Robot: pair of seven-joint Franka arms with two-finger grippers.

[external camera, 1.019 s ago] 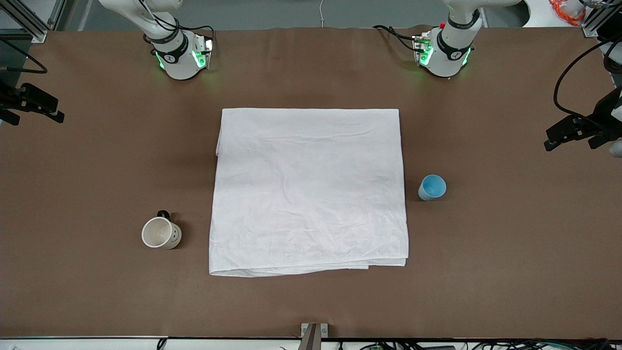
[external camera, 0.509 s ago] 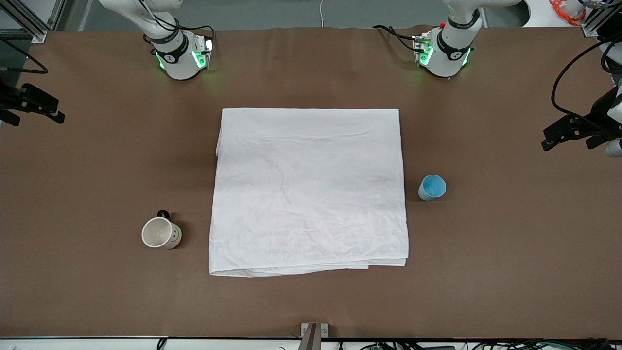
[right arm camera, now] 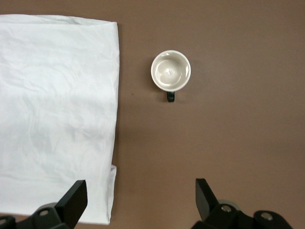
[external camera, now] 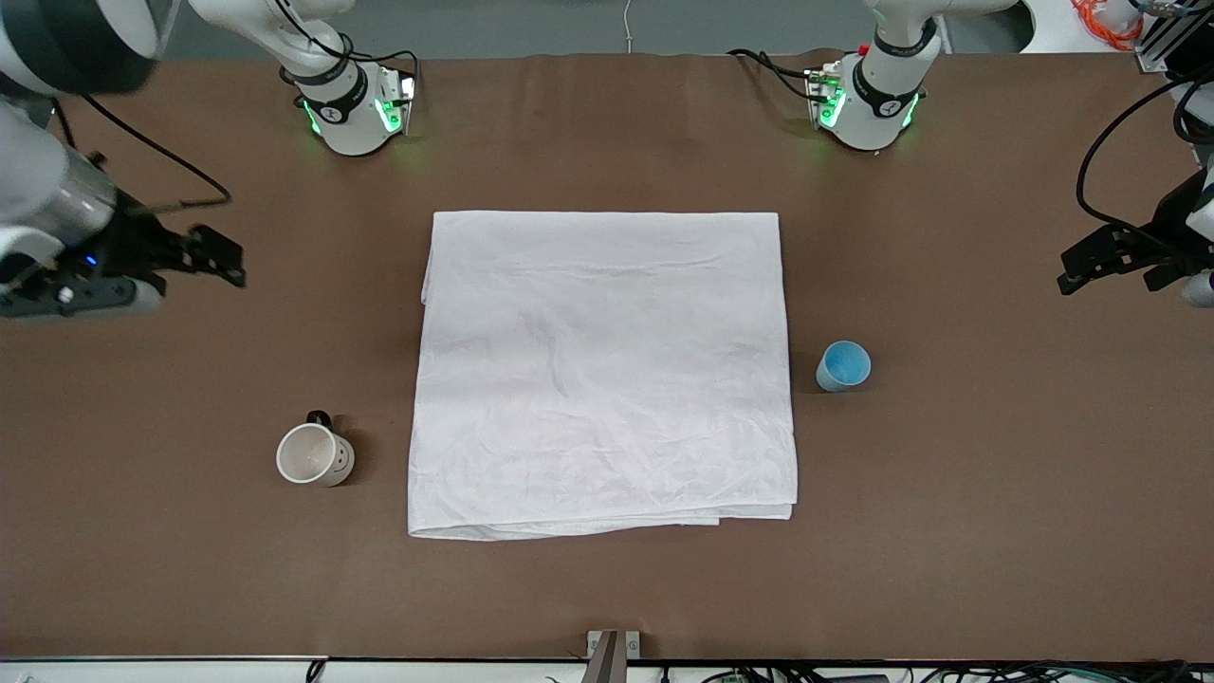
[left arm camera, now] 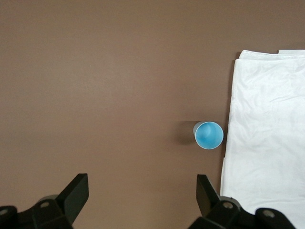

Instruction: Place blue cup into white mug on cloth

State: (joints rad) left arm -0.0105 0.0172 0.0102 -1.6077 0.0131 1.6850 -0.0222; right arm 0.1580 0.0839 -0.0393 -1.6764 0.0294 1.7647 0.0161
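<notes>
The cloth (external camera: 603,373) lay spread flat in the middle of the brown desk (external camera: 996,531), wrinkled and folded in layers, with nothing on it. The blue cup (external camera: 843,366) stood upright on the bare desk just beside the cloth's edge toward the left arm's end, close to it but not touching. The white mug (external camera: 314,454) stood upright and empty on the desk near the cloth's edge toward the right arm's end, nearer to the front camera than the blue cup, its black handle pointing away from that camera. The left gripper (external camera: 1100,258) hung in the air over the bare desk at the left arm's end, its fingers (left arm camera: 76,192) spread wide and holding nothing. The right gripper (external camera: 213,256) hung over the bare desk at the right arm's end, its fingers (right arm camera: 75,197) likewise spread wide and empty.
</notes>
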